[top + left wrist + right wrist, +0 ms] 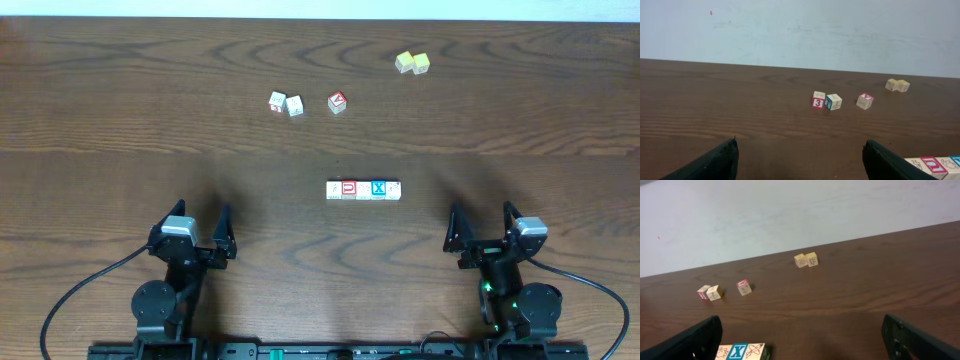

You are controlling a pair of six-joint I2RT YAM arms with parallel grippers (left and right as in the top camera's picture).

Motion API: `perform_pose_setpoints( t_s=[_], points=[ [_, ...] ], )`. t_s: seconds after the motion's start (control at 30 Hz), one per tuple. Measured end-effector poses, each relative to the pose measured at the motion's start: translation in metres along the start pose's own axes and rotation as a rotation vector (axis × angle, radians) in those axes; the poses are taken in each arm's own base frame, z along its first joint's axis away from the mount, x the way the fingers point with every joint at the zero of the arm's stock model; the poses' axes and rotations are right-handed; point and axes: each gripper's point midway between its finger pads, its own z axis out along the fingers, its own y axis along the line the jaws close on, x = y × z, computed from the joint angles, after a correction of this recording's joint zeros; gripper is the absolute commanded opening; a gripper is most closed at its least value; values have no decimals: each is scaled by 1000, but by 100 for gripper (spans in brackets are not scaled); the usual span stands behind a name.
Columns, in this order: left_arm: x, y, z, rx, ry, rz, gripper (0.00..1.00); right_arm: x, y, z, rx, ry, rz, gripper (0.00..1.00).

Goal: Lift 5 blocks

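Five small printed blocks (363, 189) lie touching in one straight row on the dark wooden table (120, 120), at its middle. One block shows a blue X (738, 352), another a red mark (933, 164). My left gripper (193, 231) stands open at the near left, well short of the row, with nothing between its fingers (715, 162). My right gripper (484, 228) stands open at the near right, nearer to the row but still apart from it. In the right wrist view the row's end peeks in by the left finger (692, 342).
Farther back sit two white cubes (286, 103) side by side, a red-topped cube (338, 101) just right of them, and a pale yellow-green pair (411, 62) near the far edge. A pale wall (800, 30) rises behind the table.
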Motion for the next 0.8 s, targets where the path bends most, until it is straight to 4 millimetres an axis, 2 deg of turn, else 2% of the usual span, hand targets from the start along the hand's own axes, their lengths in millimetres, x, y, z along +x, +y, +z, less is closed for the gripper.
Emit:
perform_pose_setpoints(
  t_s=[0.8],
  points=[
    [-1, 1, 0, -8, -1, 0, 80, 0, 0, 0, 0, 0, 0, 99]
  ],
)
